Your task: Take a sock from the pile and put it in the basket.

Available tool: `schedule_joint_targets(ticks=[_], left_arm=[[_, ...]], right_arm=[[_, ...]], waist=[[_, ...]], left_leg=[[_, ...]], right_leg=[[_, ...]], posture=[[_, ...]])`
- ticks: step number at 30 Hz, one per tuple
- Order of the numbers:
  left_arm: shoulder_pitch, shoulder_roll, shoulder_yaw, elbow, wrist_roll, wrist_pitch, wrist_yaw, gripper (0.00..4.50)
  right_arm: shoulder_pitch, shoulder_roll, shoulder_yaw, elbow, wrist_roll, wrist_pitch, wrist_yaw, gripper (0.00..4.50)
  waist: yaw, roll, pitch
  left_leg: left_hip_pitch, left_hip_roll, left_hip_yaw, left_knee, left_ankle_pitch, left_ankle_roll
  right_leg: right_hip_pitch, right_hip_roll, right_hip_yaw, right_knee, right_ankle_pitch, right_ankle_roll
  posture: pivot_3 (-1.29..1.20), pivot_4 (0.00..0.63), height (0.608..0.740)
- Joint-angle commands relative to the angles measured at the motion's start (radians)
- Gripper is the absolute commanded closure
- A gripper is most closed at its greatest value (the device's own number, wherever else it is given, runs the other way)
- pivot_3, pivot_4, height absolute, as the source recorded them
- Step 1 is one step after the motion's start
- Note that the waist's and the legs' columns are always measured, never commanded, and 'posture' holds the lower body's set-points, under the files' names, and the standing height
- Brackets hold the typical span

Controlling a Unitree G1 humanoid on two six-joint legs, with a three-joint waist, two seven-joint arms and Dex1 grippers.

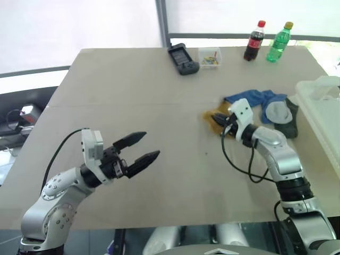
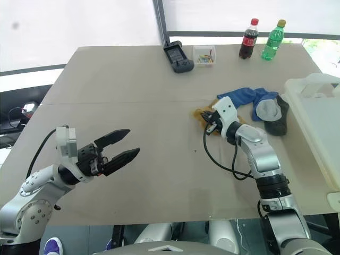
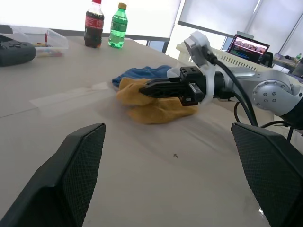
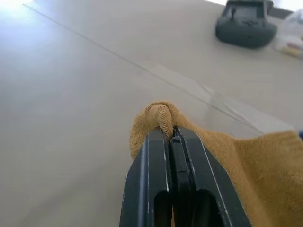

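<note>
With its two black fingers pressed together on a fold of mustard-yellow cloth, the right gripper [image 4: 173,137] has the yellow sock [image 3: 151,101] pinched at the near edge of the pile [image 1: 265,109]. That pile lies on the table [image 1: 159,106] at about three o'clock from the table's middle, with a blue sock [image 1: 255,98] and a dark grey sock [image 1: 284,119] with a light patch just behind the yellow one. The basket [image 1: 319,106] stands at the table's right edge, roughly three o'clock from the pile and close beside it.

The sock looks light, soft and limp. It should bunch and drape rather than hold any shape, so a pinch on a raised fold, as here, seems the sensible hold; a flat patch would give the fingers little to bite. In the right wrist view the cloth humps up over the fingertips, which suggests a fair bite of fabric. Since most of the sock is trailing on the table and touching the blue one, a lift may drag a neighbour along, or the fold may slip if the hold is thin.

The left gripper [image 1: 137,150] hovers over the table at about eight o'clock, fingers spread wide, holding nothing.
</note>
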Motion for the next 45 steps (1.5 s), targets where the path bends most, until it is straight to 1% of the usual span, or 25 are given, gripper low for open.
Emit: schedule_joint_targets(ticks=[1, 6, 13, 19, 27, 31, 32, 34, 39, 40, 41, 43, 45], left_arm=[[0.000, -0.003, 0.021, -0.031, -0.009, -0.020, 0.000, 0.00], [0.001, -0.003, 0.020, -0.031, -0.010, -0.020, -0.002, 0.00], [0.010, -0.007, 0.046, -0.029, -0.036, -0.012, 0.011, 0.00], [0.011, -0.002, 0.068, -0.016, -0.056, 0.000, 0.019, 0.00], [0.002, 0.026, 0.069, 0.009, -0.055, 0.015, -0.009, 0.00], [0.004, 0.047, 0.075, 0.021, -0.059, 0.028, -0.028, 0.00], [0.005, 0.051, 0.076, 0.022, -0.059, 0.031, -0.031, 0.00], [0.009, 0.061, 0.079, 0.023, -0.060, 0.037, -0.039, 0.00], [0.017, 0.082, 0.080, 0.024, -0.057, 0.051, -0.055, 0.00], [0.016, 0.086, 0.076, 0.026, -0.053, 0.053, -0.060, 0.00], [0.015, 0.089, 0.073, 0.028, -0.051, 0.054, -0.063, 0.00], [0.009, 0.093, 0.064, 0.031, -0.046, 0.057, -0.068, 0.00], [0.001, 0.094, 0.056, 0.037, -0.042, 0.060, -0.068, 0.00]], right_arm=[[-0.025, 0.009, -0.003, -0.061, 0.024, -0.001, 0.006, 4.45], [0.003, 0.002, 0.053, -0.102, 0.024, 0.002, 0.052, 4.45], [0.074, -0.021, 0.138, -0.222, 0.065, 0.045, 0.143, 4.45], [0.120, -0.044, 0.186, -0.314, 0.139, 0.147, 0.199, 4.45], [0.121, -0.068, 0.213, -0.335, 0.253, 0.294, 0.269, 4.45], [0.131, -0.077, 0.220, -0.348, 0.310, 0.373, 0.281, 4.45], [0.134, -0.075, 0.220, -0.350, 0.311, 0.371, 0.277, 4.45], [0.134, -0.061, 0.228, -0.333, 0.265, 0.342, 0.226, 4.45], [0.161, -0.070, 0.289, -0.296, 0.171, 0.242, 0.212, 4.45], [0.164, -0.069, 0.297, -0.289, 0.160, 0.223, 0.213, 3.80], [0.169, -0.068, 0.302, -0.287, 0.156, 0.212, 0.217, 3.50], [0.180, -0.068, 0.301, -0.298, 0.140, 0.185, 0.212, 2.64], [0.193, -0.076, 0.276, -0.331, 0.149, 0.167, 0.212, 2.18]], waist=[[0.001, 0.000, 0.000], [-0.002, 0.000, 0.000], [0.001, 0.000, 0.000], [0.001, 0.000, 0.000], [0.003, 0.000, 0.000], [0.002, 0.000, 0.000], [0.002, 0.000, 0.000], [0.002, 0.000, 0.000], [0.003, -0.001, 0.000], [0.003, -0.001, 0.000], [0.003, -0.001, 0.000], [0.002, -0.001, 0.000], [0.003, -0.001, 0.000]], left_leg=[[0.000, 0.000, 0.000, 0.000, 0.000, 0.000], [0.000, 0.000, 0.000, 0.000, 0.000, 0.000], [0.000, 0.000, 0.000, 0.000, 0.000, 0.000], [0.000, 0.000, 0.000, 0.000, 0.000, 0.000], [0.000, 0.000, 0.000, 0.000, 0.000, 0.000], [0.000, 0.000, 0.000, 0.000, 0.000, 0.000], [0.000, 0.000, 0.000, 0.000, 0.000, 0.000], [0.000, 0.000, 0.000, 0.000, 0.000, 0.000], [0.000, 0.000, 0.000, 0.000, 0.000, 0.000], [0.000, 0.000, 0.000, 0.000, 0.000, 0.000], [0.000, 0.000, 0.000, 0.000, 0.000, 0.000], [0.000, 0.000, 0.000, 0.000, 0.000, 0.000], [0.000, 0.000, 0.000, 0.000, 0.000, 0.000]], right_leg=[[0.000, 0.000, 0.000, 0.000, 0.000, 0.000], [0.000, 0.000, 0.000, 0.000, 0.000, 0.000], [0.000, 0.000, 0.000, 0.000, 0.000, 0.000], [0.000, 0.000, 0.000, 0.000, 0.000, 0.000], [0.000, 0.000, 0.000, 0.000, 0.000, 0.000], [0.000, 0.000, 0.000, 0.000, 0.000, 0.000], [0.000, 0.000, 0.000, 0.000, 0.000, 0.000], [0.000, 0.000, 0.000, 0.000, 0.000, 0.000], [0.000, 0.000, 0.000, 0.000, 0.000, 0.000], [0.000, 0.000, 0.000, 0.000, 0.000, 0.000], [0.000, 0.000, 0.000, 0.000, 0.000, 0.000], [0.000, 0.000, 0.000, 0.000, 0.000, 0.000], [0.000, 0.000, 0.000, 0.000, 0.000, 0.000]], posture=[[0.00, 0.150, 0.740], [0.00, 0.150, 0.740], [0.00, 0.150, 0.740], [0.00, 0.150, 0.740], [0.00, 0.150, 0.740], [0.00, 0.150, 0.740], [0.00, 0.150, 0.740], [0.00, 0.150, 0.740], [0.00, 0.150, 0.740], [0.00, 0.150, 0.740], [0.00, 0.150, 0.740], [0.00, 0.150, 0.740], [0.00, 0.150, 0.740]])
